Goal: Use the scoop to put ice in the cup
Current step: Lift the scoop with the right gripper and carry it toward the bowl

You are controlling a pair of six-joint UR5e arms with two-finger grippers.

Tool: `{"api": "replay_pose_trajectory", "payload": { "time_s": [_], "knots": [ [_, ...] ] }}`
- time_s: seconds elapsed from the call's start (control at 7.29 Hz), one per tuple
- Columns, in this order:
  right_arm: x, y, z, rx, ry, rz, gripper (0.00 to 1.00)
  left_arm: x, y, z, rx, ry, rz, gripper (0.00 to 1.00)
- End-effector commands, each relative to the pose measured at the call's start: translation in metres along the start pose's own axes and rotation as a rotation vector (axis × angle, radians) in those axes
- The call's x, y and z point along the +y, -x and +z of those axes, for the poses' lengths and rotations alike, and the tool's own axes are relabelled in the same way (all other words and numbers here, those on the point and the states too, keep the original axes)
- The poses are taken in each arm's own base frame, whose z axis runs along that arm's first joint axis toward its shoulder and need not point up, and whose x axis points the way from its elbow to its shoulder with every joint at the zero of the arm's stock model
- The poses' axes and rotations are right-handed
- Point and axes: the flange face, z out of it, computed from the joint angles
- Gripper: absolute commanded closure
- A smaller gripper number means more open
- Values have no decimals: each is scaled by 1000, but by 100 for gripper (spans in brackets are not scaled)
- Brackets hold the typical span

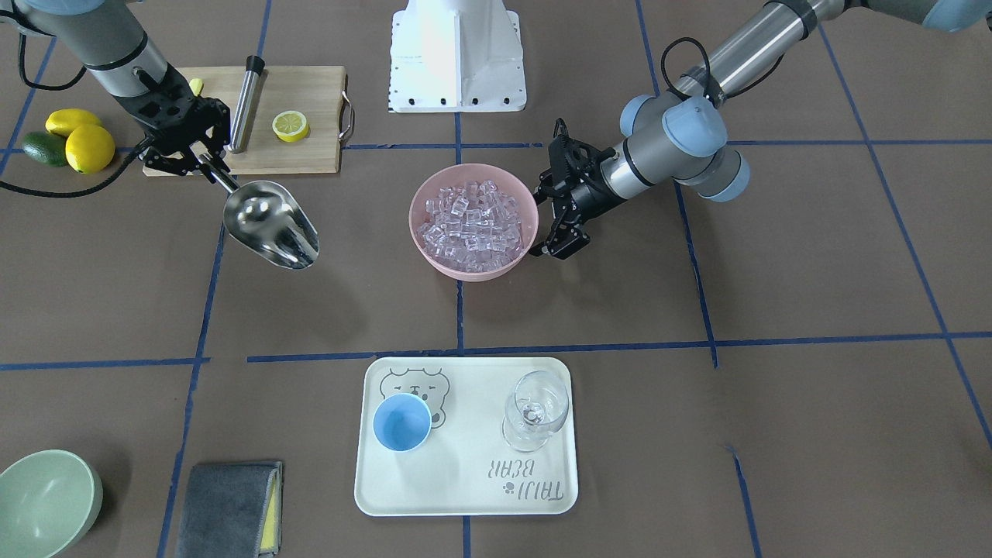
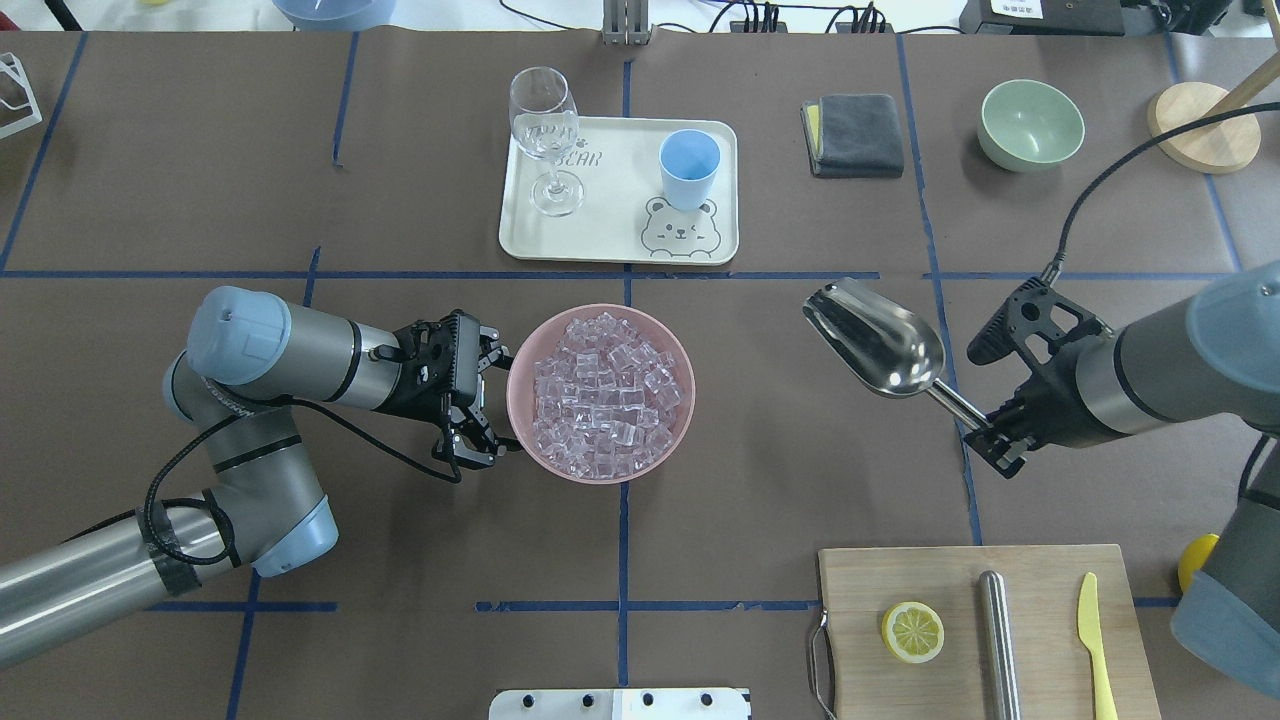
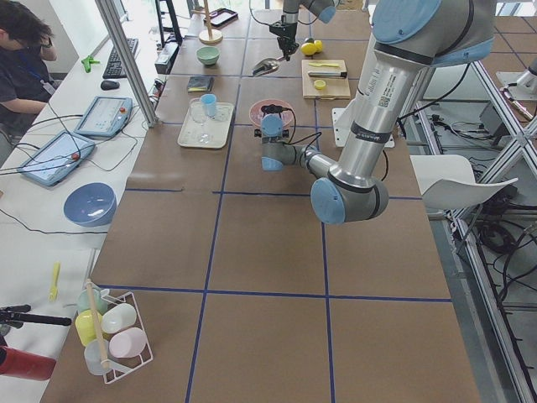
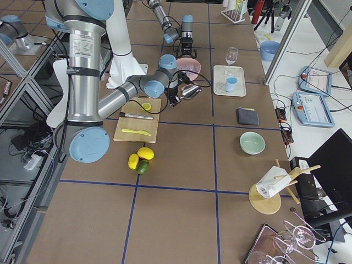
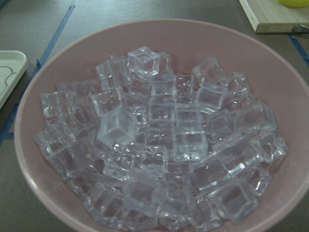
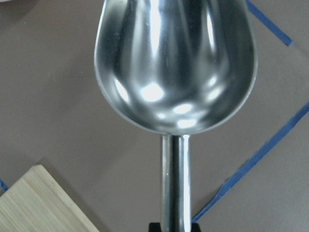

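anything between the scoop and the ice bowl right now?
No. In the overhead view, the table between the scoop and the pink bowl of ice is bare.

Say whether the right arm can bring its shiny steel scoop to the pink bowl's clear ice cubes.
Probably yes: nothing stands between the scoop and the pink bowl, and the left gripper sits on its opposite side.
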Motion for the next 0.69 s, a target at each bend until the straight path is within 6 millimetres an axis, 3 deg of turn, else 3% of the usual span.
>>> {"api": "replay_pose_trajectory", "payload": {
  "time_s": [0.0,0.27,0.41,0.55],
  "knots": [
    [-68,21,-32,52,93,-93,100,0,0,0,0,0,-1,0],
    [-127,78,-66,101,259,-91,100,0,0,0,0,0,-1,0],
    [-145,105,-80,144,313,-107,100,1,0,0,0,1,-2,0],
    [-172,122,-88,155,381,-89,100,0,0,1,0,1,-2,0]
  ]
}}
